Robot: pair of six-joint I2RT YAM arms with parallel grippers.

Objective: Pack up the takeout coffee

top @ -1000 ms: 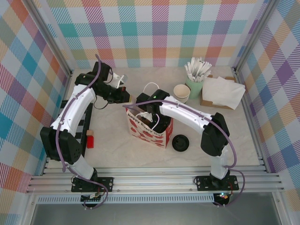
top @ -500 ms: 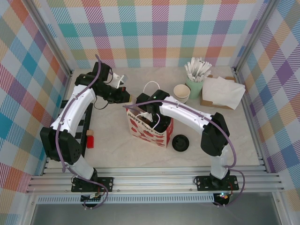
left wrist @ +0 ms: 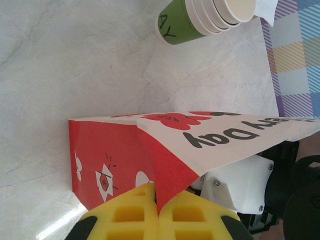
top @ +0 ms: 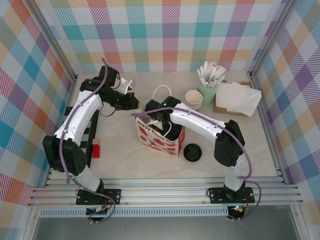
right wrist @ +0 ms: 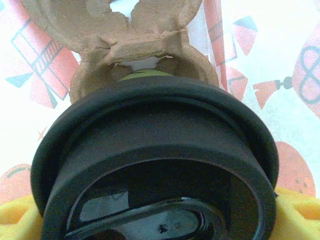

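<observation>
Placing the cup into the bag looks to be the step in hand. The right gripper (right wrist: 156, 220) is down inside the red-and-white printed paper bag (top: 152, 141), its yellow pads (right wrist: 300, 212) set wide on either side of the takeout coffee (right wrist: 150, 145), a small green paper cup under a round black plastic lid, and grasping it. Directly below sits a brown moulded-pulp cup carrier (right wrist: 125, 47), one round well gaping under the cup's green wall. The bag stands near the middle of the marbled white table (top: 122, 155), a little toward the near edge. The left gripper (left wrist: 158, 202) is clenched on the bag's upper rim, holding the mouth spread. Whether the cup's base is seated in the well is hard to tell, as the lid hides it. The next move calls for a straight descent until the cup bottoms out, then letting go and lifting clear without snagging the bag's rim.
</observation>
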